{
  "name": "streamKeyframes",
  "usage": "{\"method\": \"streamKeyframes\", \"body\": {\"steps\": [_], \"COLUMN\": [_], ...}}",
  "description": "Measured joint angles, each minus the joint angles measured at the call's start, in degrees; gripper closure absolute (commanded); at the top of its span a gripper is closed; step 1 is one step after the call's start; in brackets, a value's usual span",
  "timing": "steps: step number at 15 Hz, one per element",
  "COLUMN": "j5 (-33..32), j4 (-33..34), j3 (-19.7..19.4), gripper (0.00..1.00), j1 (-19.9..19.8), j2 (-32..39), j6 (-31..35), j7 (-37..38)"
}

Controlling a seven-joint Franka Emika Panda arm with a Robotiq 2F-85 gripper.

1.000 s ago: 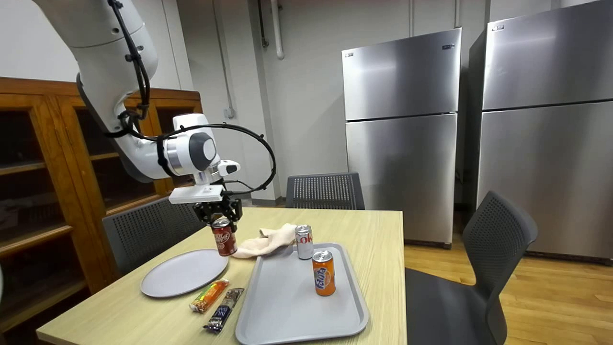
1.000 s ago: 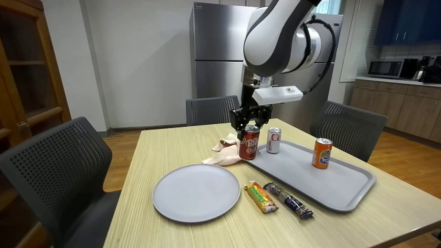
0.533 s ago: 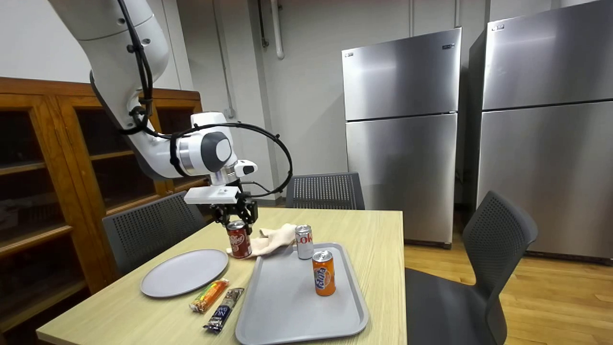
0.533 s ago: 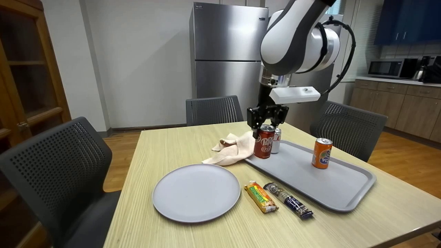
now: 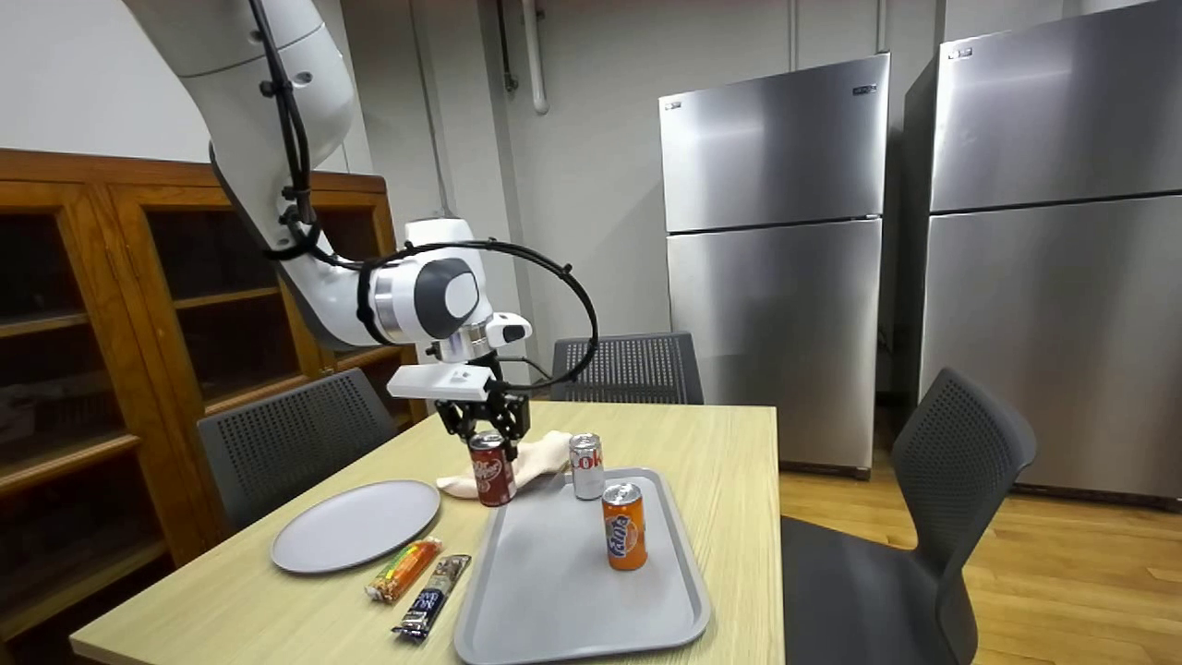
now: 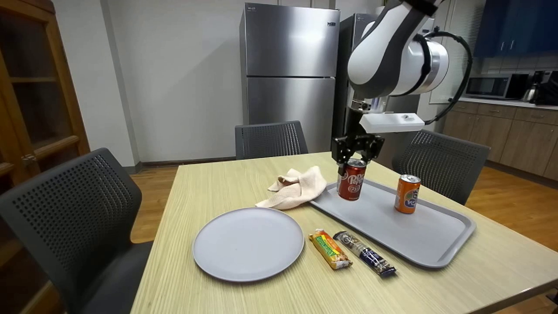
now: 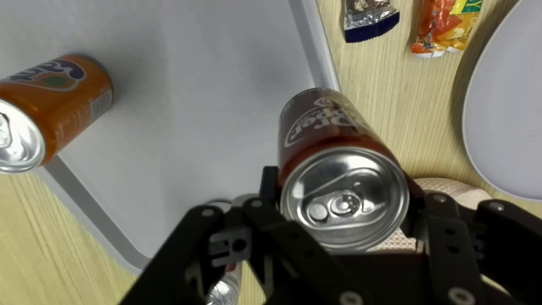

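Wrist view: gripper (image 7: 342, 188) at lower ctr-right, jaws clamped on Dr Pepper (image 7: 330, 123), one each side nr its top. It's roughly upright, over tray (image 7: 199, 106) edge; clearance below: can't tell. In an ext. view it shows L of ctr, lower half. Cloth (image 6: 296, 189) near it, mid-frame in an ext. view. Coke (image 5: 587, 468) upright on tray, just R of Dr Pepper in an ext. view. Fanta (image 6: 407, 196) upright on tray, R of ctr in an ext. view. Dark bar (image 6: 365, 254) & orange bar (image 6: 330, 249) lie btwn tray and plate (image 6: 248, 244), lower half of both ext. views, all on tabletop (image 6: 418, 283). Bkgd: chair (image 5: 628, 369) ctr, cabinet (image 5: 120, 240) L, fridge (image 5: 776, 277) upper R.
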Motion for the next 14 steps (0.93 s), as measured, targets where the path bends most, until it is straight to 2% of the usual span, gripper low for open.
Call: {"method": "streamKeyframes", "body": {"steps": [14], "j5": [0.01], "j4": [0.52], "j3": [-4.12], "gripper": [0.62], "j1": [-0.77], "j2": [5.6], "j6": [3.38], "j7": [0.0]}}
